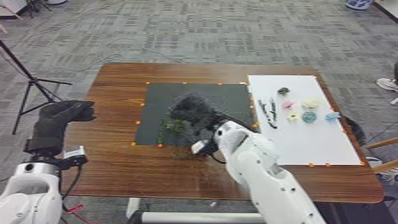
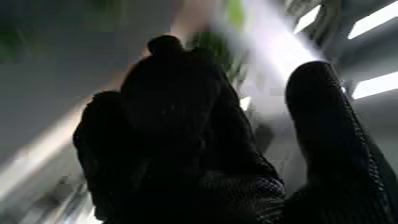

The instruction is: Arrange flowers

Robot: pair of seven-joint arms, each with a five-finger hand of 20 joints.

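Observation:
My right hand (image 1: 197, 111) is over the dark mat (image 1: 233, 92) in the head view, beside and partly over green foliage (image 1: 173, 127). In the right wrist view that hand (image 2: 178, 135) has relaxed fingers, with the thumb apart from them; blurred greenery (image 2: 209, 42) shows behind the fingertips. My left hand (image 1: 64, 114) stays over the table's left edge, its fingers relaxed and holding nothing. On the white sheet (image 1: 311, 145) lie a pink flower (image 1: 288, 104), a cream flower (image 1: 310, 103), a yellow flower (image 1: 292, 116), a blue-green flower (image 1: 309, 117) and dark stems (image 1: 268, 114).
Small orange markers line both sheets on the brown table (image 1: 115, 165). A small dark item (image 1: 283, 91) and a light blue item (image 1: 332, 115) also lie on the white sheet. A black tripod (image 1: 32, 80) stands left of the table.

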